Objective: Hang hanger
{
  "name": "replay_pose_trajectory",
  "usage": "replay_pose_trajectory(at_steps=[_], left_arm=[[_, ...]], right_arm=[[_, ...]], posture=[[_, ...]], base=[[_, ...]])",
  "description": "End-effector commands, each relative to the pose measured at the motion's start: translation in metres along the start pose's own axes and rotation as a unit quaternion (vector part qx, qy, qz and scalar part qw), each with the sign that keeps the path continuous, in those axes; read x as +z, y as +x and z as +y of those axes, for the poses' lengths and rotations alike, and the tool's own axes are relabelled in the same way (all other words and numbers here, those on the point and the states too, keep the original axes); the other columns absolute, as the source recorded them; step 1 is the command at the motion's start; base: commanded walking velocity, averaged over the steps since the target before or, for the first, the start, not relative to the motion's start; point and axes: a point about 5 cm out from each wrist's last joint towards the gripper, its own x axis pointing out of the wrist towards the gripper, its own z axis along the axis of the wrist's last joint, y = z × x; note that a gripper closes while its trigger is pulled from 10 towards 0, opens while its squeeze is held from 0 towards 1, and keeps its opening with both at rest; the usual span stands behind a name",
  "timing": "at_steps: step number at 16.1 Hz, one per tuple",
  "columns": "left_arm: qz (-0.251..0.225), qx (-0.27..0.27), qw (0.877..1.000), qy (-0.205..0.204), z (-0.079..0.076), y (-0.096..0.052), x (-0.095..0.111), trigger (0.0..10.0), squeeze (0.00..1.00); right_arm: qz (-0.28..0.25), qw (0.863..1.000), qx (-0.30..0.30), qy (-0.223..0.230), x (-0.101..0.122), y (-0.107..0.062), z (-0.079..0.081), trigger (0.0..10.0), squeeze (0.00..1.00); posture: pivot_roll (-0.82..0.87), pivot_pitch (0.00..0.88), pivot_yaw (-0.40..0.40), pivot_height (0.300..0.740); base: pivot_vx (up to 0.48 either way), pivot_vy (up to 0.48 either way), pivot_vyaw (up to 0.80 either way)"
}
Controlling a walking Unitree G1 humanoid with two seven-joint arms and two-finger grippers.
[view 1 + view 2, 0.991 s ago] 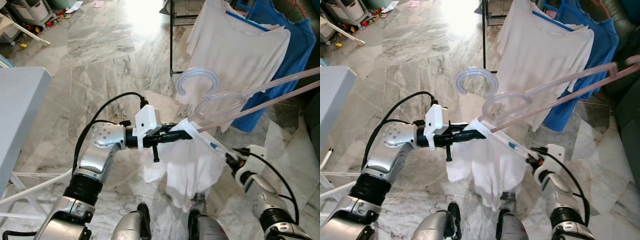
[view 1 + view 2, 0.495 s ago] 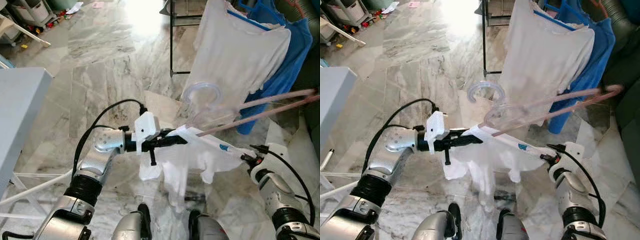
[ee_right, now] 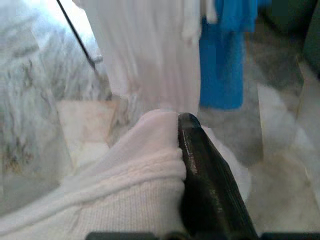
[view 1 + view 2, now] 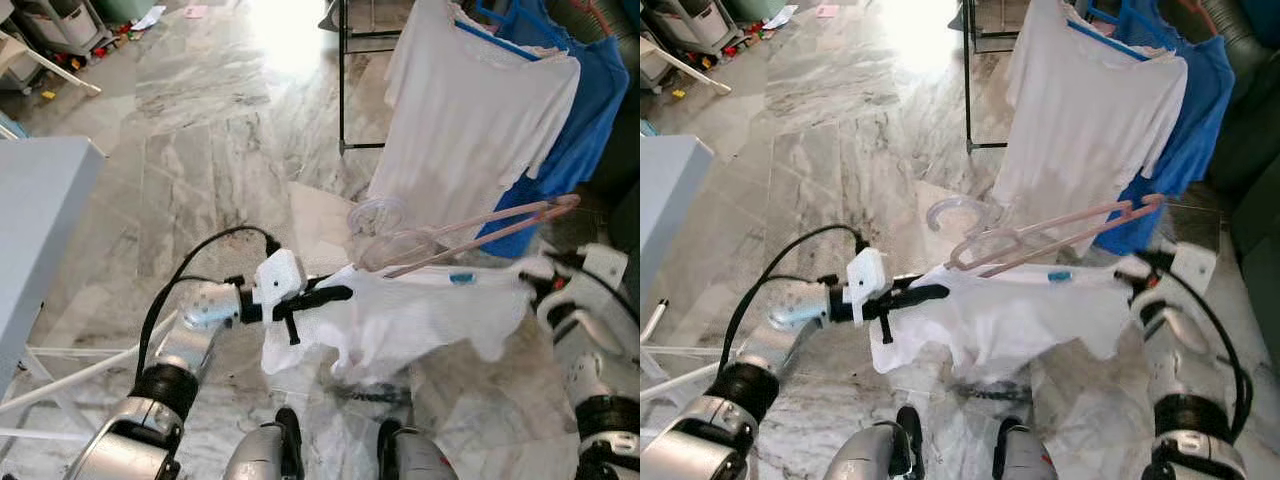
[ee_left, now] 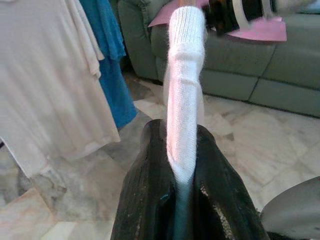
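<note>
Left wrist view looks along two black fingers point(image 5: 150, 190) clamped on a strip of white ribbed fabric that runs away toward the other arm, with a green sofa point(image 5: 260, 65) and a pink sheet point(image 5: 260, 30) beyond; the head views show none of that sofa detail. Right wrist view has one black finger point(image 3: 205, 185) pressed against the same knit cloth, so the grip looks closed on it, though the second finger is hidden under the fabric. From the left eye view, the left gripper point(image 4: 335, 293) and the right gripper point(image 4: 535, 272) hold the white garment point(image 4: 410, 315) stretched between them above the marble floor point(image 4: 200, 130), its lower edge sagging. Just above the cloth, a translucent pink hanger point(image 4: 450, 232) lies tilted, hook toward the left arm, its far end near the right gripper; what holds it cannot be made out. Farther off, a white shirt point(image 4: 470, 110) and a blue shirt point(image 4: 585, 110) hang on a dark clothes rack point(image 4: 342, 80). A grey tabletop point(image 4: 40, 210) stands to the left.
</note>
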Motion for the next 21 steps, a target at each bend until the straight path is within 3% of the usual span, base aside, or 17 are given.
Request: replay_pose_trajectory(at_steps=[1,4,6,10,13,14,21], left_arm=[[0.009,0.029,0.999,-0.015,-0.002,-0.011,-0.011,0.0,0.0],[0.013,0.056,0.998,-0.034,-0.008,-0.011,-0.021,0.0,0.0],[0.001,0.111,0.991,-0.075,-0.007,-0.012,-0.028,0.0,0.0],[-0.004,0.143,0.984,-0.108,-0.01,-0.015,-0.036,0.0,0.0],[-0.028,0.163,0.972,-0.168,-0.011,-0.013,-0.04,0.0,0.0],[-0.05,0.147,0.965,-0.212,-0.012,-0.011,-0.038,0.0,0.0],[-0.059,0.012,0.963,-0.261,-0.033,-0.019,-0.042,0.0,0.0]], right_arm=[[-0.023,0.999,-0.026,0.002,0.016,-0.001,-0.01,0.0,0.0],[-0.04,0.999,-0.029,-0.006,0.025,0.001,-0.002,0.0,0.0],[-0.046,0.998,-0.039,-0.009,0.031,0.003,0.0,0.0,0.0],[-0.056,0.997,-0.055,-0.011,0.039,0.006,0.0,0.0,0.0],[-0.055,0.996,-0.068,-0.016,0.042,0.009,-0.001,0.0,0.0],[-0.046,0.995,-0.087,-0.01,0.041,0.011,-0.004,0.0,0.0],[-0.036,0.993,-0.105,0.029,0.045,0.022,0.0,0.0,0.0]], posture=[[-0.14,0.225,0.085,0.74],[-0.14,0.227,0.083,0.74],[-0.14,0.228,0.083,0.74],[-0.14,0.229,0.082,0.74],[-0.15,0.231,0.081,0.74],[-0.15,0.233,0.08,0.74],[-0.15,0.238,0.077,0.74]], base=[[0.0,0.0,0.0],[0.0,0.0,0.0],[0.0,0.0,0.0],[0.0,0.0,0.0],[0.0,0.0,0.0],[0.0,0.0,0.0],[0.0,0.0,0.0]])
